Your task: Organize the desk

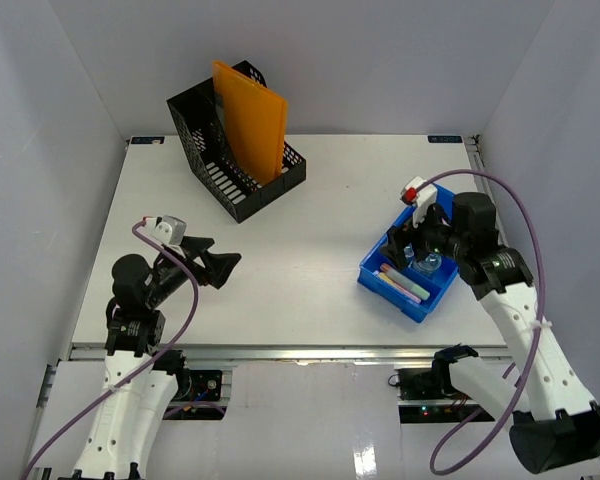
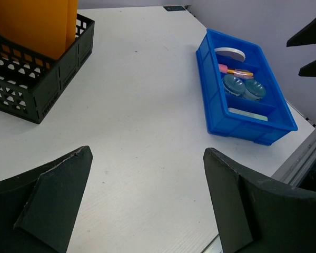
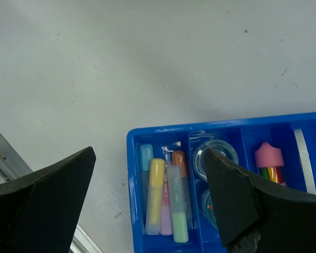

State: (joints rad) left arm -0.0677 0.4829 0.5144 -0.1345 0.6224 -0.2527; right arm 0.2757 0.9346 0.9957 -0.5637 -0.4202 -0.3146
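The white desk (image 1: 310,215) carries a black mesh file holder (image 1: 230,165) with an orange folder (image 1: 250,120) upright in it at the back left. A blue divided tray (image 1: 405,285) sits at the right, holding several highlighters (image 3: 168,197), two clear round jars (image 3: 216,158) and a pink-capped item (image 3: 267,157). My right gripper (image 1: 412,240) is open and empty, hovering over the tray. My left gripper (image 1: 220,266) is open and empty above the desk's front left. The tray (image 2: 242,97) and file holder (image 2: 37,79) also show in the left wrist view.
Pale grey walls enclose the desk on three sides. A metal rail (image 1: 300,349) runs along the front edge. Purple cables loop from both arms.
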